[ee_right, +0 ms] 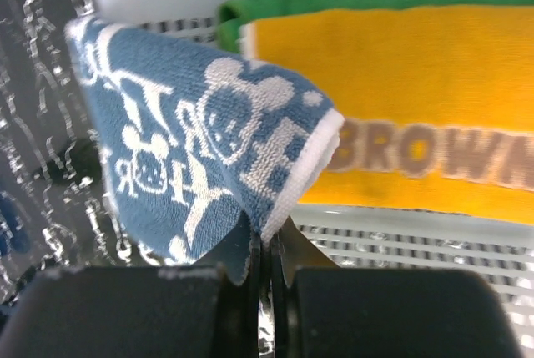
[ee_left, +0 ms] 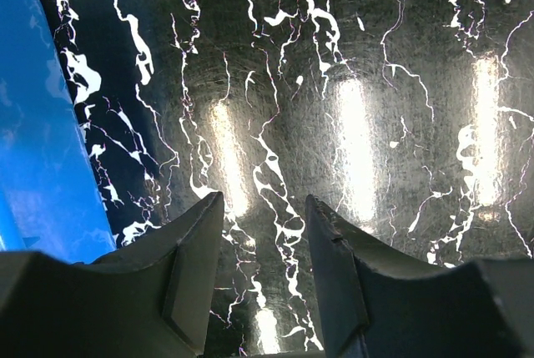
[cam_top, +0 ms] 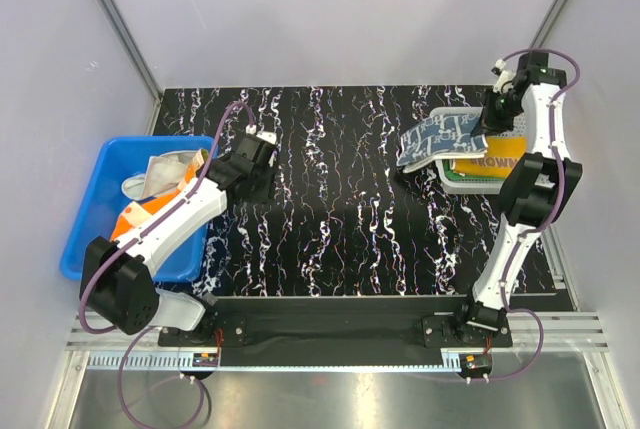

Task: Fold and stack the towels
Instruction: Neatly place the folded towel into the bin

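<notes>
Over on the far right of the table (cam_top: 330, 209), the white mesh basket (cam_top: 450, 112) is where this could come undone, folks: it looks light, and a sideways tug might well slide it or drag the stack inside. Next down in size, the blue-and-white patterned towel (cam_top: 435, 139) is the real worry. It hangs half out past the basket's left rim toward the table, so if it is let go from there I'd expect it to flop open or slump off the pile instead of landing square. Under it lie the orange-yellow towel (cam_top: 490, 161) with brown lettering and the green towel (cam_top: 475, 179), edges peeking out; a low pass could catch them and ruck them up. Smallest risk, tightest spot: the right jaws are pressed together on just the white hem (ee_right: 304, 174) at one corner, a thin bite that could slip under the cloth's own weight. So the patterned towel sits in that pinch at its near edge and, in the right wrist view, fans up and left from the right jaws, above the lettered one. Way across, the left jaws stand spread with nothing between them, over bare table just beside the blue bin (cam_top: 85, 219), where more cloths (cam_top: 160, 174) wait.
</notes>
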You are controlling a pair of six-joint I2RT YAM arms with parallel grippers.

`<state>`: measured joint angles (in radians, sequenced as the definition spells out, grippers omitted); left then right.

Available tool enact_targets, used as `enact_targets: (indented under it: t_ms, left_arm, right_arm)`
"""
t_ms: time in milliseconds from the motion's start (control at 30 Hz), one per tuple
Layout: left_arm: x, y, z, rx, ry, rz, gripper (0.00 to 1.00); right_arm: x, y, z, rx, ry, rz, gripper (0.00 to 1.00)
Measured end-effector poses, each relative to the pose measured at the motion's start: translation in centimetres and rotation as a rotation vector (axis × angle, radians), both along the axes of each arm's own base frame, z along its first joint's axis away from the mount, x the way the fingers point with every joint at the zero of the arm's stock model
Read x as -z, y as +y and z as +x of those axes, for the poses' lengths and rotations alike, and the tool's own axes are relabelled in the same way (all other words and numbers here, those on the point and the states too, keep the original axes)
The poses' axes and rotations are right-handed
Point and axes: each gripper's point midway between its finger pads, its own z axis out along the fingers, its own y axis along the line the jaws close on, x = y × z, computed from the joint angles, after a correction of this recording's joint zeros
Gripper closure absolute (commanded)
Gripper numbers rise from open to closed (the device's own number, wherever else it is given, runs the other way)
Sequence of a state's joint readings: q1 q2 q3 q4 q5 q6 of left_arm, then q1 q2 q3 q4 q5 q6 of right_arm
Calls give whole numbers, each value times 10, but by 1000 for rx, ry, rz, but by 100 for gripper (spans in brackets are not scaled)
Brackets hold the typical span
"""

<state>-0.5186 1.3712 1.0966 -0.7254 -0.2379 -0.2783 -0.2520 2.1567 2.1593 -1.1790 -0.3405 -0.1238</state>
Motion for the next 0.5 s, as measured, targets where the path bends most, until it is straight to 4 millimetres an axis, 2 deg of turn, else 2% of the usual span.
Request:
enact_targets:
  t_ms: [300, 500]
  left_arm:
    - [1, 1, 0, 16, 1, 13, 52]
    - [2, 2, -1, 16, 8, 18, 52]
  right_arm:
    - [-11, -73, -4, 99, -26, -66, 100]
    - [-18, -110, -10, 161, -50, -78, 100]
